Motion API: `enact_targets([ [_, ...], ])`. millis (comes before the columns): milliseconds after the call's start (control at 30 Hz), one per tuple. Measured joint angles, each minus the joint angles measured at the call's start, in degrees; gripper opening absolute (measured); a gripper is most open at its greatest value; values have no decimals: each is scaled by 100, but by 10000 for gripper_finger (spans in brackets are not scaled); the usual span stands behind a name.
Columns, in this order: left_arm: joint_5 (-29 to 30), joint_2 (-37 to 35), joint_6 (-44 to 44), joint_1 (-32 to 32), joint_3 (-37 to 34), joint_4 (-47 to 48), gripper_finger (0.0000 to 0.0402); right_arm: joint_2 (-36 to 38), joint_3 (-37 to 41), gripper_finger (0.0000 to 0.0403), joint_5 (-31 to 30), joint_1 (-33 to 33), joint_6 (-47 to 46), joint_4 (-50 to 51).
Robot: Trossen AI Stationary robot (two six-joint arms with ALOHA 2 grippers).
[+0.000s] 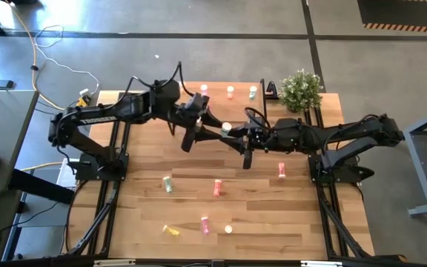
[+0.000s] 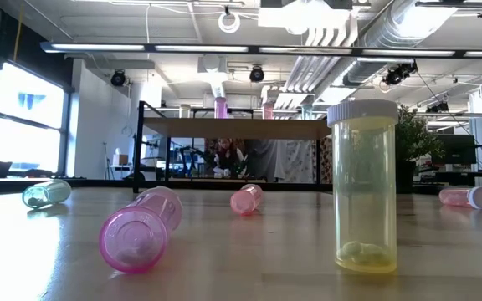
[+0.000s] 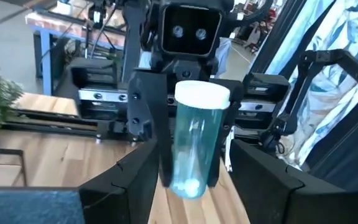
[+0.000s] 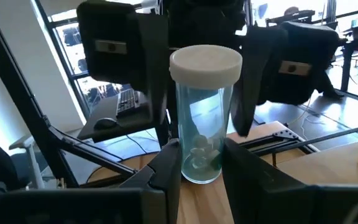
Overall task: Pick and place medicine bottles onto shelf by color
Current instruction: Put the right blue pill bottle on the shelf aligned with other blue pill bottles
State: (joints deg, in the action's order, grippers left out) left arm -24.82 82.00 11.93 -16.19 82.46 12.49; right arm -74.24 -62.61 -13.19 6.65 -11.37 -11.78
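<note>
"What are they up to, just in front of the shelf (image 1: 217,96)?"

"A handover, I'd say. The left fingers (image 4: 157,87) are still open around the white cap end of a pale green bottle (image 4: 201,137), and it hangs in the air between the two arms, clear of the surface (image 1: 273,215)."

"And the other side?"

"The right fingers (image 4: 168,165) are pinched on its lower body, narrower than the left pair. So only the right has hold of the bottle so far."

"Then who takes it?"

"Can't say from here. One pair has to let go cleanly while the other keeps its squeeze, or the bottle drops or tips. Whichever arm keeps it then carries it back onto the shelf."

"Where on it?"

"Four bottles (image 1: 230,90) stand in a row up there. The one at the shelf's right end (image 1: 253,91) looks greenish, so beside that one would be my guess."

"Much left after that?"

"Plenty. Several loose bottles (image 1: 216,188) lie on the surface, well in front of the shelf."
</note>
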Motion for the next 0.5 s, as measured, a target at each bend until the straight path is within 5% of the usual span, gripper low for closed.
enact_targets([
  [500,341,253,254,132,2,-349,160,2,0,84,81,-59,14,169],
])
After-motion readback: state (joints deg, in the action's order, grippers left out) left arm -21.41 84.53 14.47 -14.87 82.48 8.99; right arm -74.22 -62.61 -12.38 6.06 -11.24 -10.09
